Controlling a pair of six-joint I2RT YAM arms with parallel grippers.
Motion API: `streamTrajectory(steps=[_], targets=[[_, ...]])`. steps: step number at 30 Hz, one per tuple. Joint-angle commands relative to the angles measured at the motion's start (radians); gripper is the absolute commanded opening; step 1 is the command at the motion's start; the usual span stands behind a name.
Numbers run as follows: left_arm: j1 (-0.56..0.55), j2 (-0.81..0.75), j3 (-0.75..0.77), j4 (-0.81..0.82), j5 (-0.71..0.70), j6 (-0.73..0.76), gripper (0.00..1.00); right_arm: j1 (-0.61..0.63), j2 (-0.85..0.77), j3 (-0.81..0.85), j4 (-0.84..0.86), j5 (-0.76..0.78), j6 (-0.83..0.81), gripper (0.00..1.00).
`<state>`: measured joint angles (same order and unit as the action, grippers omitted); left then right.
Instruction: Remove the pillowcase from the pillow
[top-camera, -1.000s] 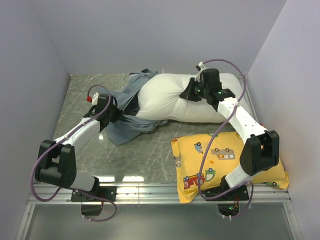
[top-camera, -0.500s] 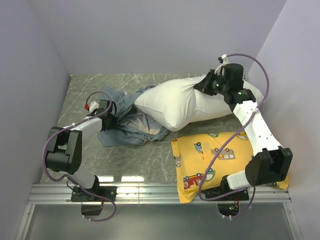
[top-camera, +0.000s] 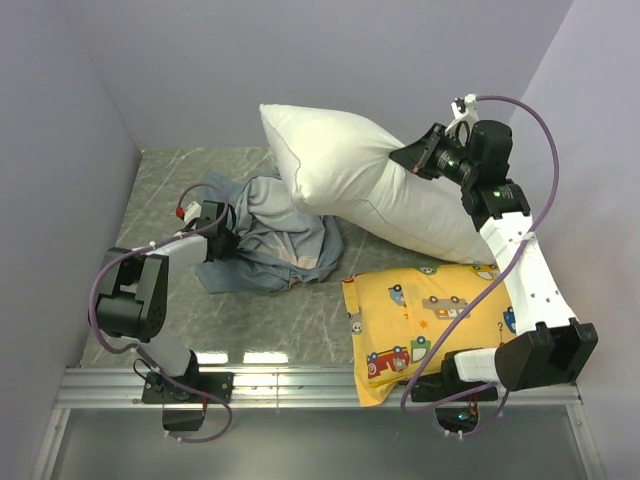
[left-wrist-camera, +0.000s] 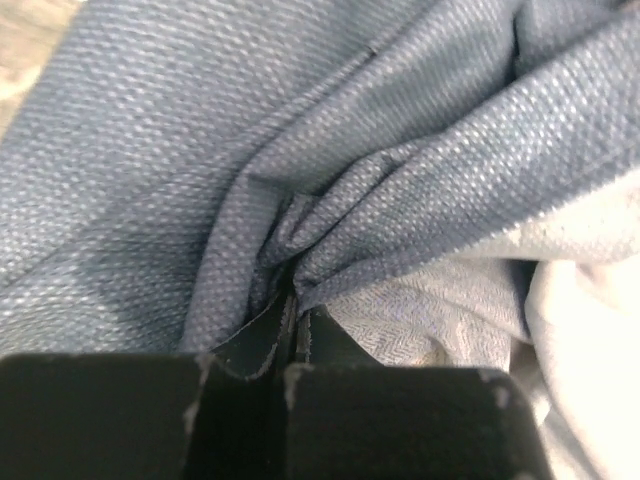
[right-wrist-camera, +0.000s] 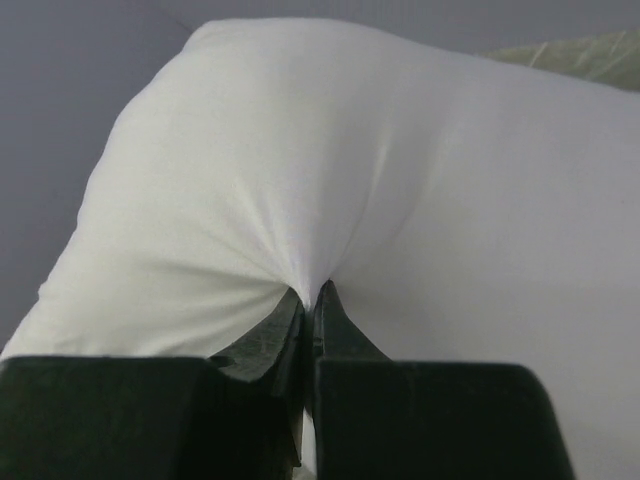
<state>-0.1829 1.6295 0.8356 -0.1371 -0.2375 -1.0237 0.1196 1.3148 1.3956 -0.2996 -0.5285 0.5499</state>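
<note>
The plain white pillow (top-camera: 370, 190) is lifted off the table, tilted with its far left corner high, and is fully out of the cloth. My right gripper (top-camera: 412, 158) is shut on a pinch of its white fabric (right-wrist-camera: 300, 200), seen bunching into the jaws (right-wrist-camera: 312, 290). The blue-grey pillowcase (top-camera: 270, 240) lies crumpled on the table at the left, its pale inner side showing. My left gripper (top-camera: 228, 243) is shut on a fold of that blue weave (left-wrist-camera: 330, 150), the cloth gathered between its fingertips (left-wrist-camera: 292, 300).
A yellow cartoon-vehicle pillow (top-camera: 450, 315) lies at the front right, partly under the right arm. Pale walls close in at left, back and right. A metal rail (top-camera: 320, 385) runs along the near table edge.
The right gripper rose and swung right, pulling the pillow up and wholly out of the pillowcase. The left gripper kept hold of the pillowcase, which slumped onto the table.
</note>
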Motion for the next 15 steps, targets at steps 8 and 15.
streamTrajectory(steps=[8,15], targets=[[-0.082,-0.143,-0.036,0.048,0.084,0.085,0.11,0.054,0.164,0.075,0.459,-0.12,0.125,0.0],[-0.109,-0.339,-0.041,-0.038,0.075,0.103,0.32,0.236,0.323,0.094,0.497,-0.031,0.041,0.0]])
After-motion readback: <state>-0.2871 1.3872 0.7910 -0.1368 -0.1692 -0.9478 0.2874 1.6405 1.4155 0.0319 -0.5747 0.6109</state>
